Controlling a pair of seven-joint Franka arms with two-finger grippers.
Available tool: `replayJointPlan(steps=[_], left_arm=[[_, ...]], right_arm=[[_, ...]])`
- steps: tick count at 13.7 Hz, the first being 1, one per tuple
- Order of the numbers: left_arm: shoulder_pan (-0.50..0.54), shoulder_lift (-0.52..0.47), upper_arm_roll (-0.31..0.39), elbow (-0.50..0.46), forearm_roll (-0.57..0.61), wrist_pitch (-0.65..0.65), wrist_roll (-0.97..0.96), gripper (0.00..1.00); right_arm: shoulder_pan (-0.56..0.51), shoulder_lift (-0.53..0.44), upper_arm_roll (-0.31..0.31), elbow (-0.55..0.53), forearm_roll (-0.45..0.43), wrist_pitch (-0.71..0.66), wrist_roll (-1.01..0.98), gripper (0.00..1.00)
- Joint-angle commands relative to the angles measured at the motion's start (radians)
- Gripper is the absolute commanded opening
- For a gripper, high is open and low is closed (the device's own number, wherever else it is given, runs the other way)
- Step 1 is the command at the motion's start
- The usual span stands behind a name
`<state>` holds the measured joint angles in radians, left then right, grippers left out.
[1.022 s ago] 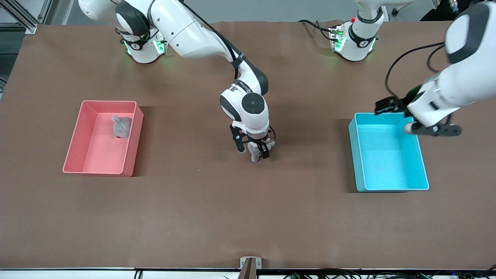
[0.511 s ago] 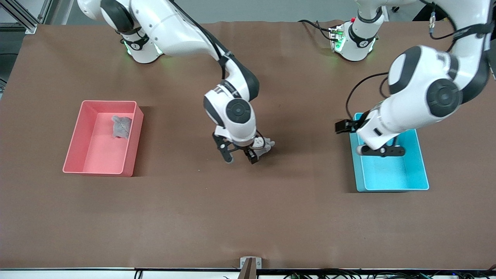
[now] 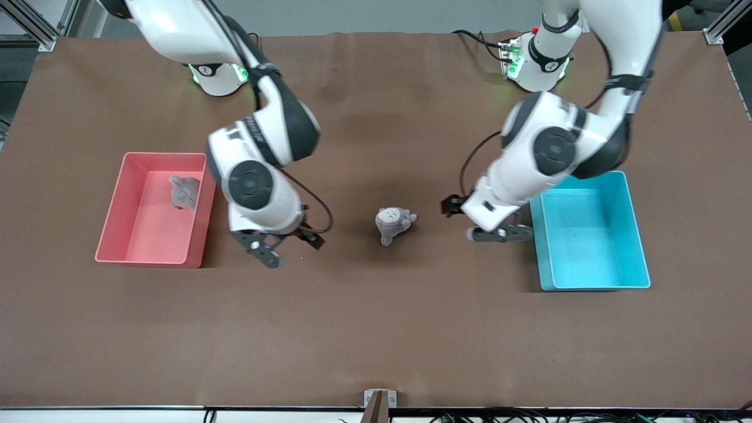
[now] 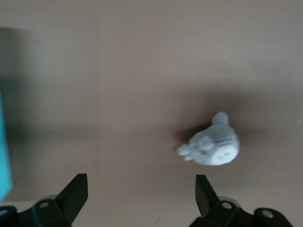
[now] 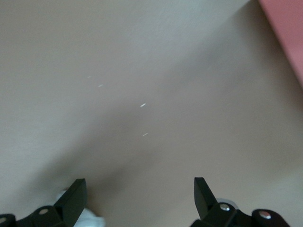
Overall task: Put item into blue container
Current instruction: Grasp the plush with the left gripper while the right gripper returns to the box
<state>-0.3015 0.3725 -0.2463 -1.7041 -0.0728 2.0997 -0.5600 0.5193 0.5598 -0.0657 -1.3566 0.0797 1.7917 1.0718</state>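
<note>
Brown table (image 3: 376, 329) under both bins; grey frame (image 3: 29, 23) at corner.

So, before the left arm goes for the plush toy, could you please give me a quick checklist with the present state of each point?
1. Left gripper open and empty, over bare table between toy and bin: ok.
2. Grey plush toy free on the table, touched by neither gripper: ok.
3. Right gripper open, away from the toy, beside the pink bin: ok.
4. Blue container empty, opening unobstructed: ok.
5. Toy ahead of the left gripper's fingers in the left wrist view, off to one side, not centred: not ok.
6. Second grey plush in the pink bin, out of the way: ok.
</note>
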Motion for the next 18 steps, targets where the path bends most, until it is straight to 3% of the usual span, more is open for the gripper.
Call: replayJointPlan(steps=[1,5,8,13,18], left_arm=[[-0.097,0.049,0.004,-0.003,0.092,0.098,-0.167,1.00],[-0.197,0.169,0.005,0.004,0.198,0.224,-0.345,1.00],[-0.228,0.244,0.007,0.006,0.231,0.322,-0.417,1.00],[-0.255,0.335,0.022,0.078,0.284,0.335,-0.448,1.00],[-0.257,0.356,0.022,0.083,0.288,0.375,-0.463,1.00]], right_arm=[[-0.083,-0.196,0.014,-0.263,0.008,0.028,-0.210,1.00],[-0.283,-0.359,0.014,-0.496,0.008,0.075,-0.603,1.00],[-0.422,-0.441,0.014,-0.698,0.008,0.216,-0.845,1.00],[-0.594,-0.434,0.015,-0.875,0.018,0.428,-1.116,1.00],[-0.644,-0.388,0.014,-0.927,0.132,0.436,-1.240,1.00]])
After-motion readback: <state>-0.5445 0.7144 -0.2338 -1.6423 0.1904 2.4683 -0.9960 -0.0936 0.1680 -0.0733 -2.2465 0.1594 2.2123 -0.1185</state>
